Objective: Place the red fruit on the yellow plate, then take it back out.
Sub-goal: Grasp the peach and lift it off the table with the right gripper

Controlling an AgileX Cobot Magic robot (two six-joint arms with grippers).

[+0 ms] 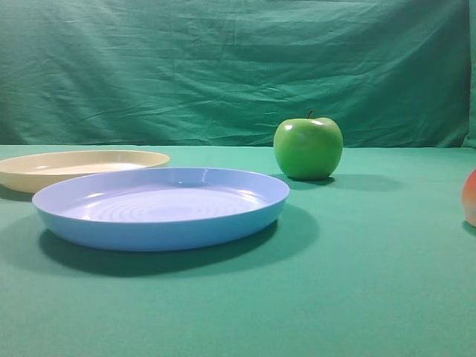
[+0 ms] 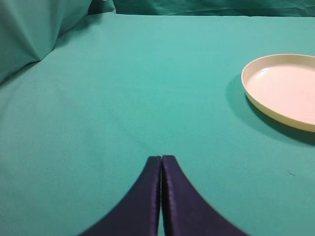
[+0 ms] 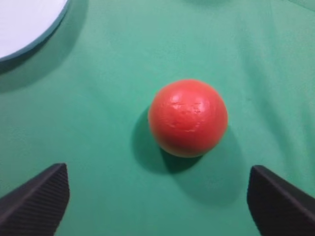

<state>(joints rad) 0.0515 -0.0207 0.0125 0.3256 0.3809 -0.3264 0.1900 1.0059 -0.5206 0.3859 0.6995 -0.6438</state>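
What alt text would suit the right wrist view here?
Seen from above, the red fruit sits alone on the green cloth, ahead of the open right gripper, whose fingers touch nothing. A pale plate's edge shows at the upper left corner.

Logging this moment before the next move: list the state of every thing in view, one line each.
red fruit: lying on the green cloth, free of both grippers
yellow plate: empty, flat on the cloth
blue plate: empty, upright
green apple: upright, stem up, on the cloth
left gripper: shut, holding nothing
right gripper: open, above the fruit
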